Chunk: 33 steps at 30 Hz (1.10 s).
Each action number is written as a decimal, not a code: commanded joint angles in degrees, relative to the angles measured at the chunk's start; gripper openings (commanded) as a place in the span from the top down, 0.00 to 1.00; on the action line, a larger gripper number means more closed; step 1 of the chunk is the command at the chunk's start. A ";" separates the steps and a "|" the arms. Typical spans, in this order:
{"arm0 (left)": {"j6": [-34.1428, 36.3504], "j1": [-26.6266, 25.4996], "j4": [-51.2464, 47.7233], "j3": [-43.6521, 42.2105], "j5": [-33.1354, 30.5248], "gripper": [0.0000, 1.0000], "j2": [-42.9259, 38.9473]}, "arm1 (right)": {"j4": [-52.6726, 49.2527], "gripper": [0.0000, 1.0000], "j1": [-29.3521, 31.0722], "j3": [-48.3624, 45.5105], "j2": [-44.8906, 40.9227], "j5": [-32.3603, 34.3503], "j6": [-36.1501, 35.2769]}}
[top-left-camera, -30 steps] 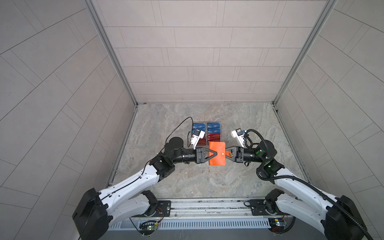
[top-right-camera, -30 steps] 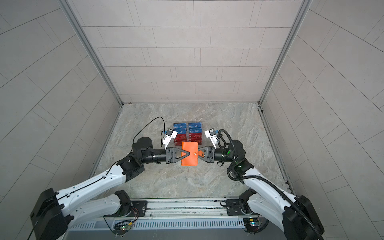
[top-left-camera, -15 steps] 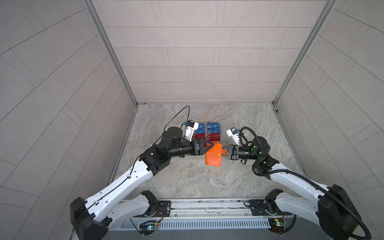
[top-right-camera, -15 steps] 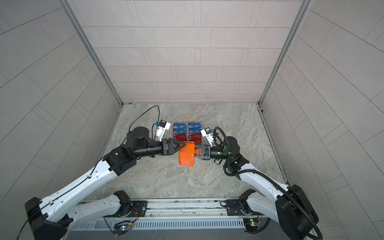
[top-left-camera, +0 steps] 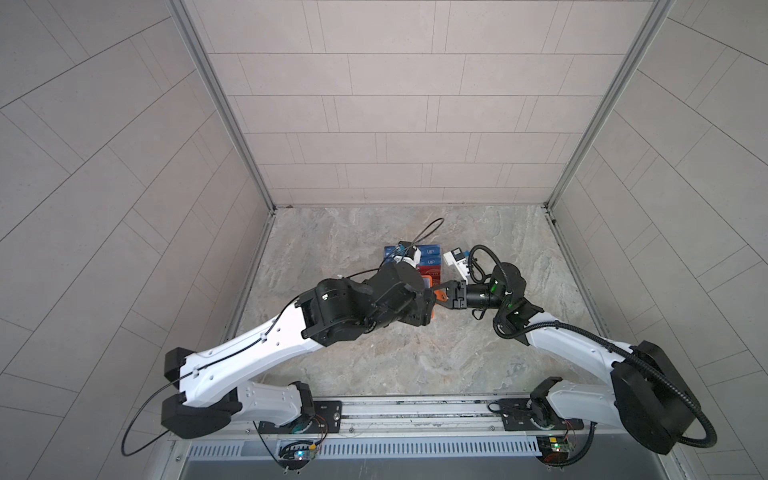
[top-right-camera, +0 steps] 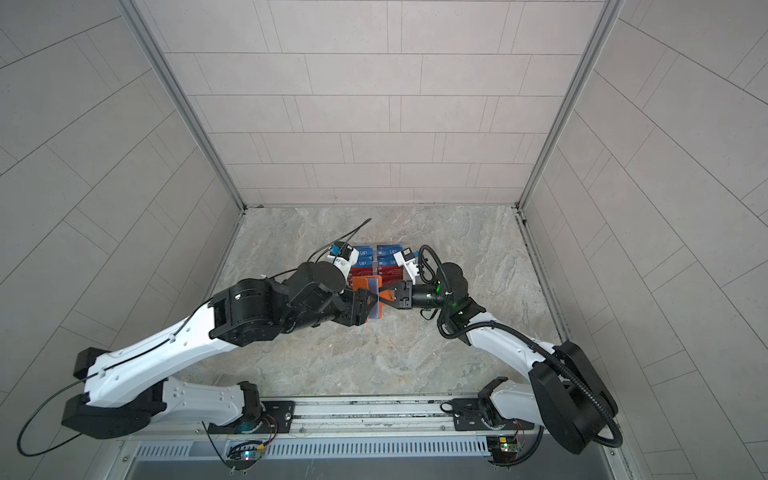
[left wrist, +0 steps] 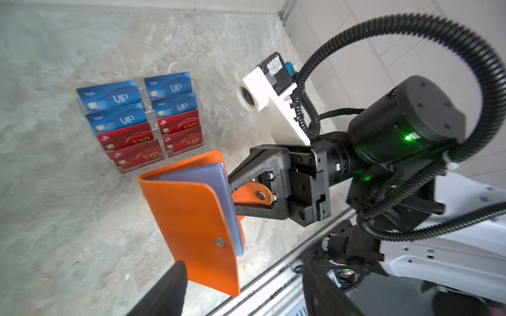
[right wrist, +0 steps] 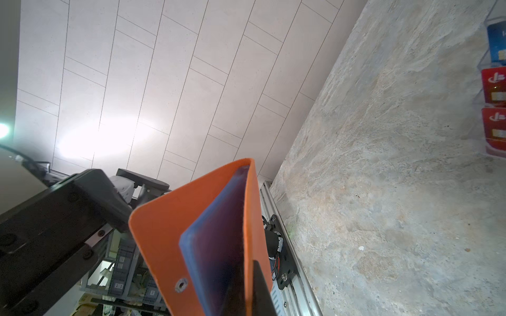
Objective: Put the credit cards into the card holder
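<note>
Cards fill a clear tiered plastic stand (left wrist: 124, 171) on the grey stone tabletop (left wrist: 54, 205): blue credit cards (left wrist: 112, 95) with white VIP letters in the back rows, red credit cards (left wrist: 128, 139) with gold letters in the front rows. None of them looks picked up yet. Just in front of the stand, the orange leather-like card holder (left wrist: 191, 213) hangs in the air, off the tabletop. The right gripper (left wrist: 233, 195) is pinched tight on its back cover, right by the little snap tab (left wrist: 254, 194), so the holder stays up and steady. The front cover stands a bit apart from the back one, and the clear plastic sleeves (left wrist: 219, 180) peek out between them. The left gripper (top-right-camera: 362, 306) has its jaws spread wide and holds nothing. One finger (left wrist: 175, 284) sits close by the bottom corner of the front cover. I think it is there to catch that cover and pull the holder open like a book, because a card can only slide in when a sleeve is open. The covers are thin and bendy, so the grab could slip.
</note>
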 commanded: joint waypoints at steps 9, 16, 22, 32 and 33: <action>-0.94 -2.76 -17.46 6.63 -16.28 0.26 10.69 | 5.31 1.00 0.07 1.74 1.43 -1.20 1.76; -2.45 -1.51 -18.64 4.39 -15.47 0.45 10.01 | 4.61 1.00 0.02 1.56 2.21 -1.41 0.91; -1.59 1.62 -15.85 0.51 -8.32 0.61 7.50 | 4.82 1.00 0.01 1.83 3.60 -1.76 0.82; 1.40 6.18 -9.77 -5.50 1.77 0.98 3.41 | 3.18 1.00 0.00 1.79 4.99 -1.75 -0.93; 1.67 7.14 -7.87 -7.14 3.81 1.00 2.43 | 2.85 1.00 -0.03 1.63 5.32 -1.76 -1.30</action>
